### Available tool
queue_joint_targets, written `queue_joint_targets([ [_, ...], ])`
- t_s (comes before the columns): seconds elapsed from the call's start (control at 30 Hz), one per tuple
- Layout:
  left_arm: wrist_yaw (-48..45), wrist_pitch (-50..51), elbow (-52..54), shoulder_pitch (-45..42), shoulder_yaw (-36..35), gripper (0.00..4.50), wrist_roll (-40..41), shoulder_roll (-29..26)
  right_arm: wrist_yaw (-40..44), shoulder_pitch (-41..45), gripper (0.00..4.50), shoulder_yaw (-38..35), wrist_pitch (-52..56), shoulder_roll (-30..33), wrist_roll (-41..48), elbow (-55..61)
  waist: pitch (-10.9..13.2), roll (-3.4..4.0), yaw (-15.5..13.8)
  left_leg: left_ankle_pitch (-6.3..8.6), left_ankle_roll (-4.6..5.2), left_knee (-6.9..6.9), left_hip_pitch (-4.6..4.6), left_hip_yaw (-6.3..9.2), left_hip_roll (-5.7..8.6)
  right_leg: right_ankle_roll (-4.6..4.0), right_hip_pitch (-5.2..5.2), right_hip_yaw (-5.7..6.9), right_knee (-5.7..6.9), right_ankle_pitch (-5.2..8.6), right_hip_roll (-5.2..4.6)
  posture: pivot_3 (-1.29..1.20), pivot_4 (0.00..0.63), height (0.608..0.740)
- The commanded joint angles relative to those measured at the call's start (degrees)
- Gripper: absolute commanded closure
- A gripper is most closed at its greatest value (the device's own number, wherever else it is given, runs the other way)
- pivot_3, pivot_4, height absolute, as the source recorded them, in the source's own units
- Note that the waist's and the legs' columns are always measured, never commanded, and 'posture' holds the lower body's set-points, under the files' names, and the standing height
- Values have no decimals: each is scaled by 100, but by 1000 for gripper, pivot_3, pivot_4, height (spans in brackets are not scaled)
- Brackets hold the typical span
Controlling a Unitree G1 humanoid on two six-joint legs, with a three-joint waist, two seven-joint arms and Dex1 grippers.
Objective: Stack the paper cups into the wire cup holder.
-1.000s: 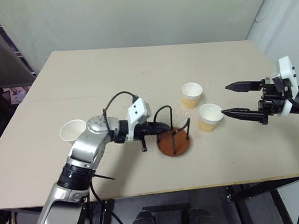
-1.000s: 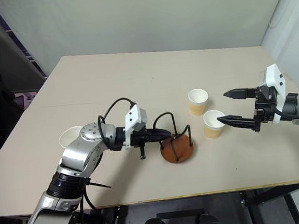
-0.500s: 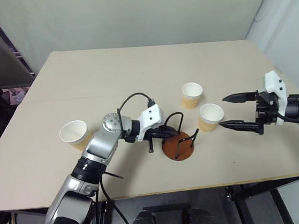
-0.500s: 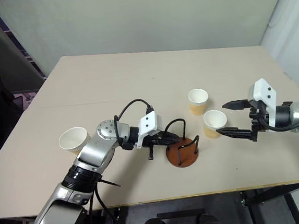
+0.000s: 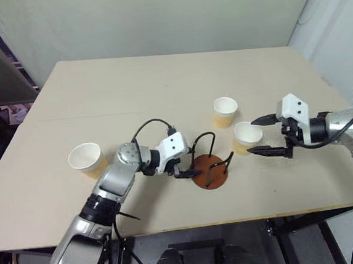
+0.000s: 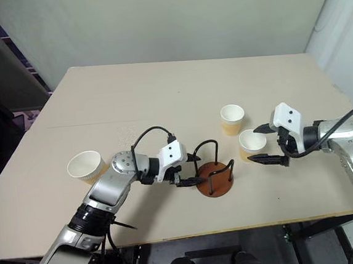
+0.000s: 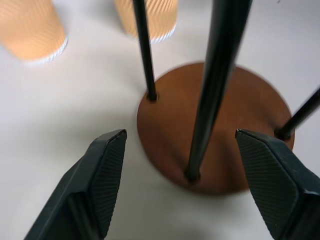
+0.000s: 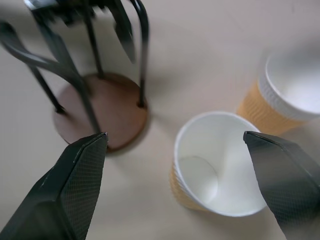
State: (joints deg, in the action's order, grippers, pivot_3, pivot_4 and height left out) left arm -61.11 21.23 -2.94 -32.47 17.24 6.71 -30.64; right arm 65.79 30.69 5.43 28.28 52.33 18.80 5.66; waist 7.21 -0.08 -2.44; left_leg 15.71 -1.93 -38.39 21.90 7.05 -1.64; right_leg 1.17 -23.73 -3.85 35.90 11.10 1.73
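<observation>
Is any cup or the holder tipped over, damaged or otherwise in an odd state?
Nothing stands out. The wire cup holder stands upright on the table, and all three paper cups, one far left and two by the right gripper, stand upright, mouths up, undamaged.

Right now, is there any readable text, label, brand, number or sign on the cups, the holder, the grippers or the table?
None can be read.
Paper cups: plain ribbed tan-orange sides, white insides, no print.
Wire cup holder: bare reddish-brown base and black wires, no label.
Left gripper and right gripper: white housings show only small dark dots, no lettering.
Table: unmarked.
</observation>
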Motion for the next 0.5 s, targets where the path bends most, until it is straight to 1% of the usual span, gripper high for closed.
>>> queue_joint_targets([
  [0.03, 168, 300, 725, 262, -329, 745, 248, -73, -10, 371, 0, 352, -361, -90, -530, -327, 0, 0, 7, 1, 1, 1, 2, 0, 0, 0, -1, -1, 0, 0, 0, 0, 150, 740],
  [0.1, 265, 465, 1074, 527, -496, 745, 339, -174, 46, 529, 0, 574, -544, -153, -790, -578, 0, 0, 22, 3, 3, 1, 2, -1, -1, 0, -4, -1, 0, 0, -1, 0, 150, 740],
  [0.17, 345, 640, 1392, 735, -688, 745, 489, -264, 174, 619, 0, 670, -647, -225, -852, -683, 0, 0, 22, 5, 6, 3, 2, -1, -2, -1, -7, -1, 1, -1, -3, 0, 150, 740],
  [0.23, 373, 858, 1899, 1021, -1069, 745, 796, -456, 222, 738, 0, 861, -785, -307, -1071, -849, 0, 0, 36, 6, 5, 9, 3, -3, -4, -3, -13, -1, 2, -1, -3, 0, 150, 740],
  [0.27, 362, 977, 2186, 1156, -1337, 712, 1000, -587, 251, 800, 169, 955, -903, -334, -1210, -953, 0, 0, 50, 7, 4, 10, 4, -5, -5, -6, -17, -1, 3, -2, -3, 0, 150, 740],
  [0.33, 323, 1223, 2669, 1297, -1841, 695, 1442, -822, 374, 888, 599, 1020, -1027, -389, -1287, -1057, 0, 0, 59, 7, 3, 12, 4, -8, -9, -13, -20, 2, 3, -4, -2, 0, 150, 740],
  [0.43, 267, 1500, 3106, 1265, -2400, 695, 2029, -1143, 466, 971, 1641, 1023, -1106, -452, -1337, -1181, -1, 2, 56, 7, 2, 12, 3, -7, -11, -25, -22, 6, 8, -5, -2, 0, 150, 740],
  [0.5, 238, 1592, 3268, 1184, -2667, 695, 2339, -1329, 509, 999, 2463, 1028, -1180, -476, -1400, -1268, -1, 3, 52, 6, 1, 11, 1, -9, -10, -31, -21, 5, 9, -6, -3, 0, 150, 740],
])
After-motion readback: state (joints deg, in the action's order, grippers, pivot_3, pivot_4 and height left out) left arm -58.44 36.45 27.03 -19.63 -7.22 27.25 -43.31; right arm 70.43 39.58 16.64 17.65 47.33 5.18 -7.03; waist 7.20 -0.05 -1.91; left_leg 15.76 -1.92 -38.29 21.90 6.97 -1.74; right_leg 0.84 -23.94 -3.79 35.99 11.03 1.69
